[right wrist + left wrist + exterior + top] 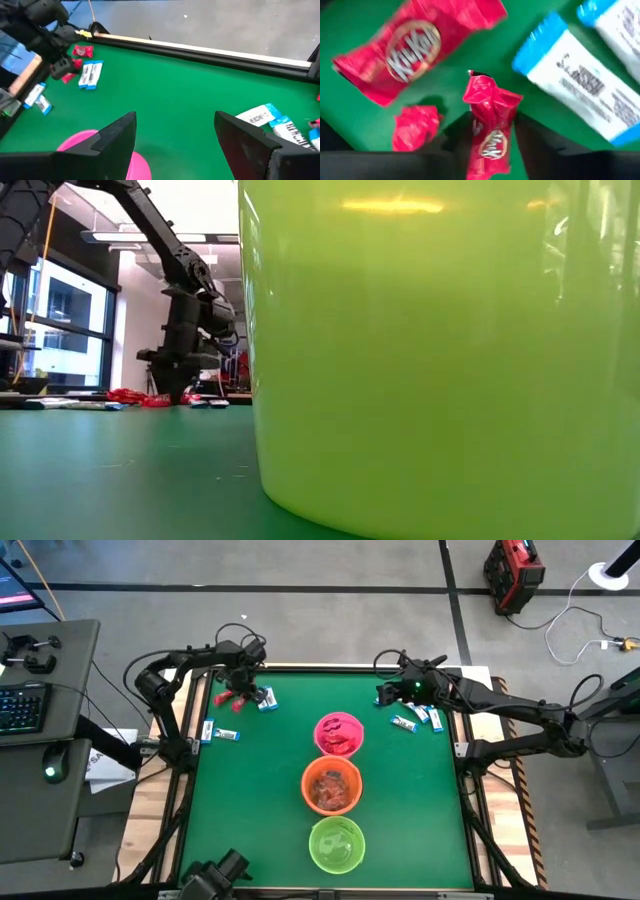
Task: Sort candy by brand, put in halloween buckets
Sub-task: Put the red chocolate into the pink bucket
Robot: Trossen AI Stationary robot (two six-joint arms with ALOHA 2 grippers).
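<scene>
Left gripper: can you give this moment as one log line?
left gripper: closing on red candy | right gripper: open, waiting by pink bucket

Bench had a green top w/ pale wood edging. A grey desk stood off its left side, w/ a black keyboard and a mouse on it. On the grey floor beyond the far edge sat a red-and-black case, w/ a white cable trailing near it.

"KitKat" reads on two red candy wrappers.
</scene>
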